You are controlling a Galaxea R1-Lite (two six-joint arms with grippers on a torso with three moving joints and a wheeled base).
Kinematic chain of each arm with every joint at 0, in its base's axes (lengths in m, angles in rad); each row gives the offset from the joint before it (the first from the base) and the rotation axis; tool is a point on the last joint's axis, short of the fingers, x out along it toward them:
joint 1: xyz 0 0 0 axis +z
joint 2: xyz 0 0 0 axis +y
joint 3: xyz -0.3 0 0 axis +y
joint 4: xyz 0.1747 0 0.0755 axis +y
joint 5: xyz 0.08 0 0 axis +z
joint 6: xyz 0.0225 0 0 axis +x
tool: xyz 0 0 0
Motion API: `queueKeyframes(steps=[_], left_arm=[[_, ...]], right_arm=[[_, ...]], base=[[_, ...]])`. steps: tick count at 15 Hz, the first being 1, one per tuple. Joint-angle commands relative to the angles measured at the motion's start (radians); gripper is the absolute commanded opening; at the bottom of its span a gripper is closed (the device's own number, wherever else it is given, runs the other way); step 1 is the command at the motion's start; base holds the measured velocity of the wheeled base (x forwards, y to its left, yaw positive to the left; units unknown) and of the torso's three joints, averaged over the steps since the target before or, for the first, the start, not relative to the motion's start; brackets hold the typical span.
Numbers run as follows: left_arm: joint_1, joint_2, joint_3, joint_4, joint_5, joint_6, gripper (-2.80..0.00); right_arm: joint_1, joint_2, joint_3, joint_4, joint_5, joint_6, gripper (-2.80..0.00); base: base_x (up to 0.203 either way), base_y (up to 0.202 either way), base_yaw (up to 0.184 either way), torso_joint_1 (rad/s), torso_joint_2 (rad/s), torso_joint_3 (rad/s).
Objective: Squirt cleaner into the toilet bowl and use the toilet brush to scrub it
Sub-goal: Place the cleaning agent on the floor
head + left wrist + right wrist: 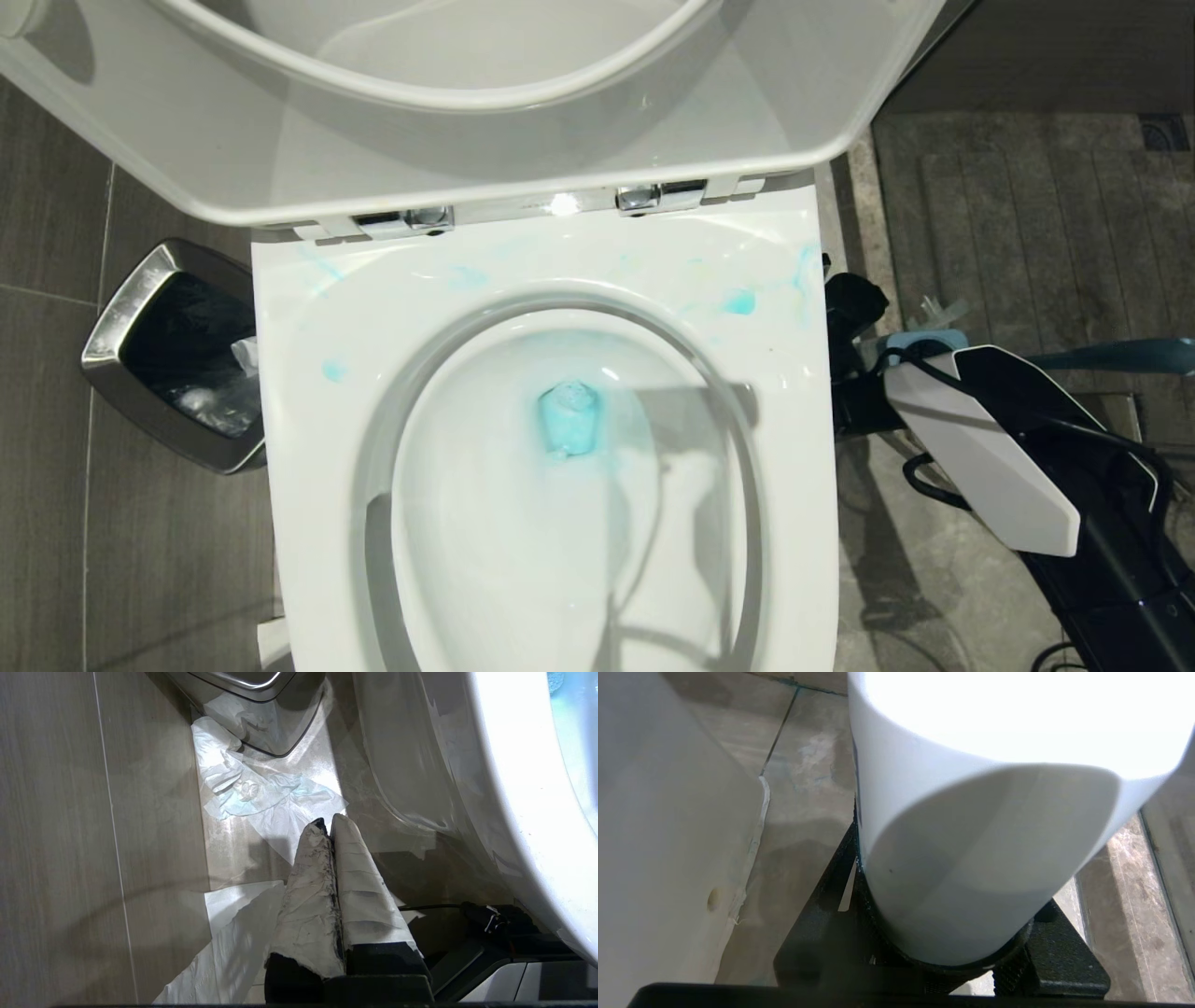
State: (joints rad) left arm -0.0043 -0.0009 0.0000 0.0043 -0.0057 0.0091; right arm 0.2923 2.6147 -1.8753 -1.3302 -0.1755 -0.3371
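Bowl: oval white glossy ceramic toilet bowl (pixel 523 523), turquoise-blue cleaner (pixel 569 420) pooled inside.
Right hand (pixel 924 933): beside bowl, my fingers clamped on smooth white plastic bottle (pixel 971 835).
Left hand (pixel 331 826): fingers together.

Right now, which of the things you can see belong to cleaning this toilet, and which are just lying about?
Part of the job:
- toilet bowl
- blue cleaner pooled in it, smears on the rim
- white bottle held in the right gripper's jaws
- brush handle beside the toilet

Just lying about:
- steel bin
- crumpled paper on the floor
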Motion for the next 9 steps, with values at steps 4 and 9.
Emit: queueKeyframes(steps=[4,9], left_arm=[[0.0,0.001,0.0,0.0,0.0,0.0,-2.8],[0.0,0.001,0.0,0.0,0.0,0.0,-2.8]], right_arm=[[0.005,0.02,0.005,-0.033,-0.015,-0.004,-2.8],[0.01,0.013,0.007,-0.039,-0.031,-0.006,0.0]], base=[[0.0,0.0,0.0,0.0,0.0,0.0],[0.0,0.0,0.0,0.0,0.0,0.0]])
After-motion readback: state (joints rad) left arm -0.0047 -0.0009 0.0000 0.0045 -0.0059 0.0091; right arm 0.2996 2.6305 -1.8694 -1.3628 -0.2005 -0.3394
